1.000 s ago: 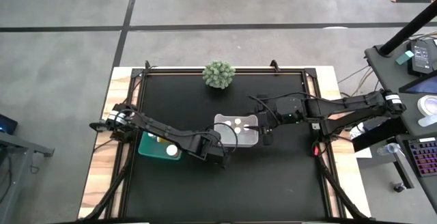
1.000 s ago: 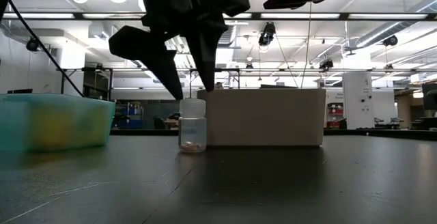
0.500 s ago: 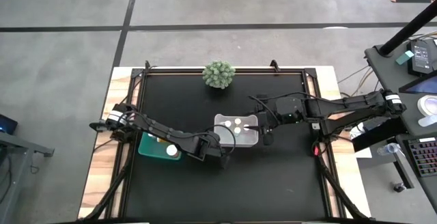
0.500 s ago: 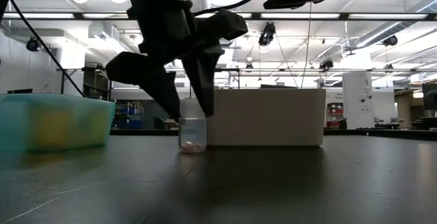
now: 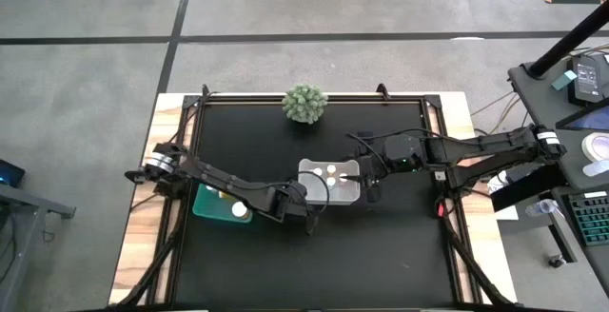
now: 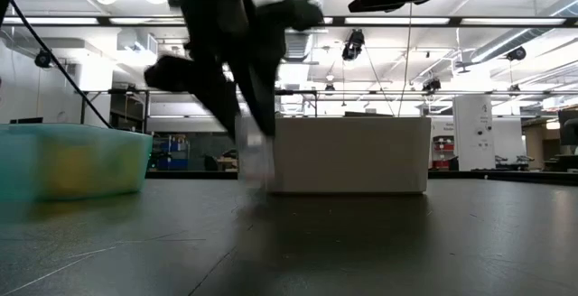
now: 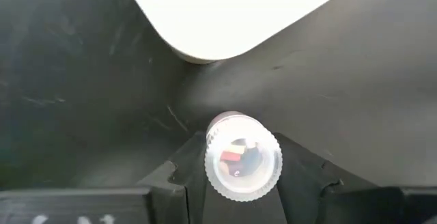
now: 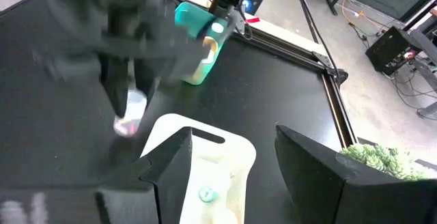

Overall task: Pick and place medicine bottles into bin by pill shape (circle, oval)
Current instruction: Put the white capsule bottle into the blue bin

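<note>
One clear cylindrical bottle (image 7: pixel 242 157), round cap, pills visible inside, pinched between left gripper (image 7: pixel 240 176) dark fingers, at 7 o'clock of white smooth bin (image 5: pixel 330 182). Right gripper (image 8: pixel 232 157) spread over bin.

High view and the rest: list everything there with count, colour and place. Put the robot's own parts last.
table: one, black, under both arms
plant: one, green spiky ball, at the table's far edge
white bin: one, mid-table, below the right gripper
capped bottles: at least two, white caps, inside the white bin
teal bin: one, at the table's left side
bottle cap: one, white, inside the teal bin
clear bottle: one, with pills inside, between the left gripper's fingers beside the white bin
left gripper: closed on the clear bottle
right gripper: open, empty, at the white bin's right edge
</note>
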Controlling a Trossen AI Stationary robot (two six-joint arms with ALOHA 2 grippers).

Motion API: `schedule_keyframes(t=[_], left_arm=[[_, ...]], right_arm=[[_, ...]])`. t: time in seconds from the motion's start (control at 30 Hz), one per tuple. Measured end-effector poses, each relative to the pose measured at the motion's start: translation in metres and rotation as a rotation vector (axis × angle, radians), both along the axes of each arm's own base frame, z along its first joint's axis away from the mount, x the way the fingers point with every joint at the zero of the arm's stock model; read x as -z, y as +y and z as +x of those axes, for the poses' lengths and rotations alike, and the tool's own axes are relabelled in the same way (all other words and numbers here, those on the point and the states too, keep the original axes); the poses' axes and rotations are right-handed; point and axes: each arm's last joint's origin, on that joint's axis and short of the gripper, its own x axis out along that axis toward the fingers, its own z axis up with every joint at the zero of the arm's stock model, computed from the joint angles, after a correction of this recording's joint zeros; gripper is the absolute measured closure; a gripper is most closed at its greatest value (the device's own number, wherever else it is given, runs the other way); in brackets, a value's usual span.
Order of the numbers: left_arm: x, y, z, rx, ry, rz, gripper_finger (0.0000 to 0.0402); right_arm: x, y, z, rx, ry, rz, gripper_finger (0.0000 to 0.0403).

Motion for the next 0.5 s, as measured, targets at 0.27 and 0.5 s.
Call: schedule_keyframes(t=[0.27,0.5], left_arm=[[-0.064,-0.011,-0.061,0.051,0.087,0.067,0.0284],[-0.095,-0.008,-0.128,-0.053,0.167,0.162,0.0282]], right_arm=[[0.000,0.000,0.000,0.000,0.000,0.000,0.0202],[-0.002,0.000,0.001,0.000,-0.018,0.000,0.0202]])
